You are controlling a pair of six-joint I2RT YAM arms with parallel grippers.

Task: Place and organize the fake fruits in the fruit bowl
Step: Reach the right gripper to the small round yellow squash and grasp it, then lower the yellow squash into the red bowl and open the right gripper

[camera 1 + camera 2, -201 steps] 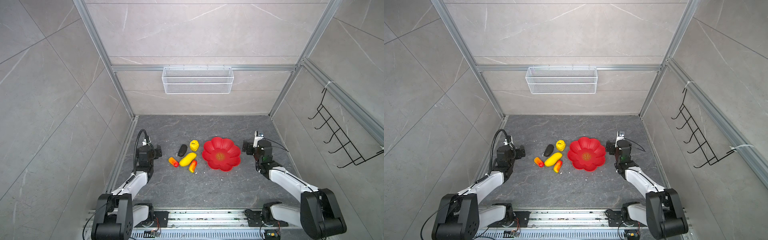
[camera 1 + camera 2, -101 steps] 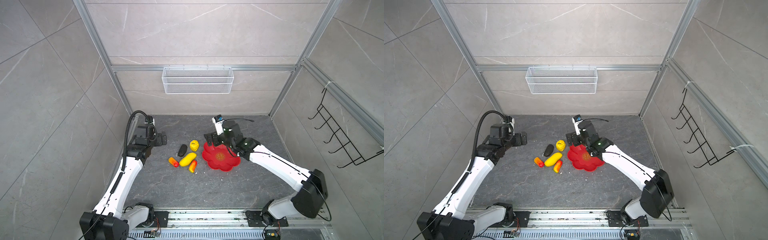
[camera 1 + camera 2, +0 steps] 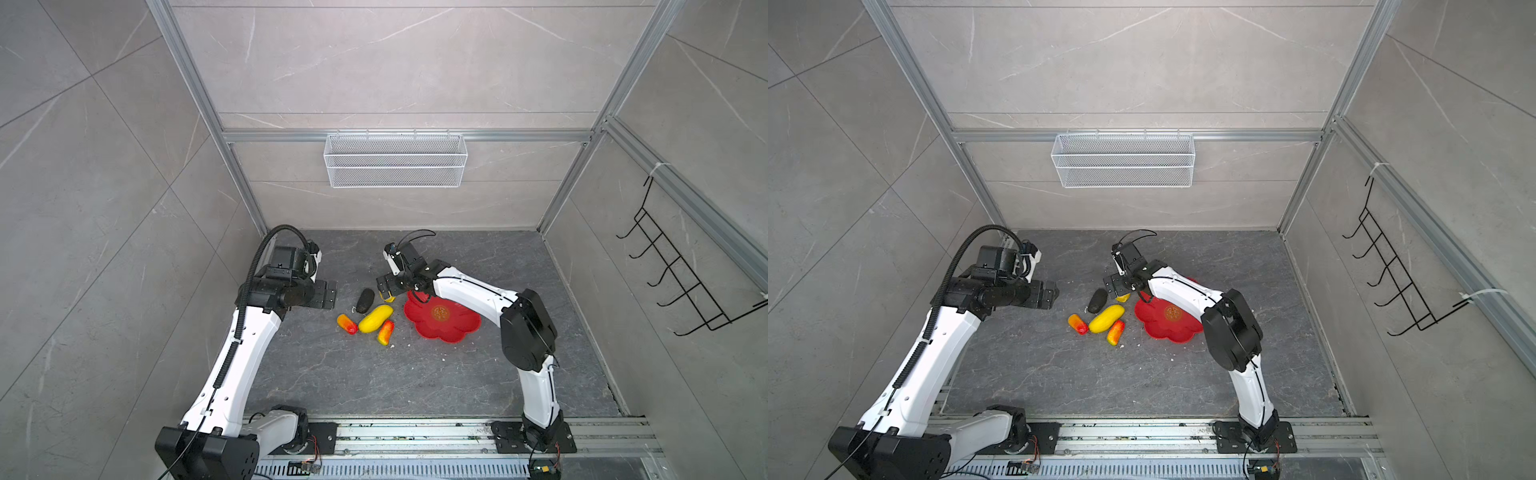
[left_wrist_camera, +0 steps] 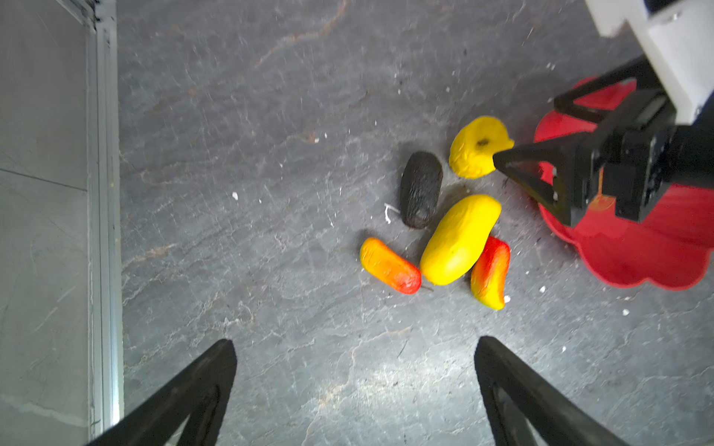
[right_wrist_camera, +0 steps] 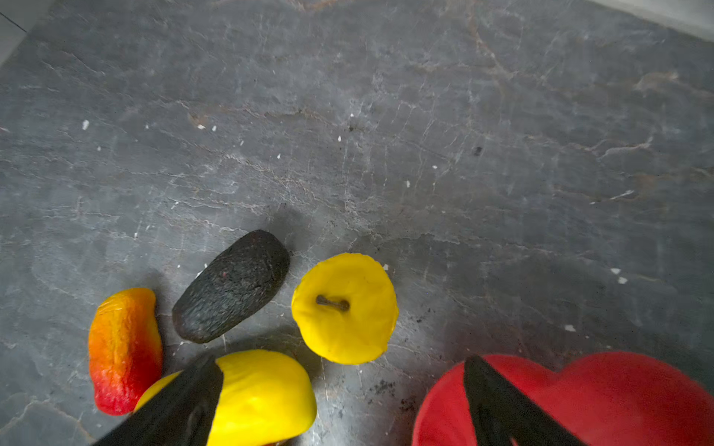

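We judge nothing is done yet: the fruit bowl (image 3: 453, 332) just beside our right gripper (image 5: 342, 361) is empty, all five fake fruits (image 4: 459, 239) lie outside it, the round yellow one (image 5: 345, 309) just ahead of that gripper's wide-open jaws, our left gripper (image 4: 355, 341) also wide and empty

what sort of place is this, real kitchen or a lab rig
Probably a robot test cell, not a real kitchen: two robot arms on a rail, tile-look panels in an aluminium frame, and a wire basket hung on the back wall.
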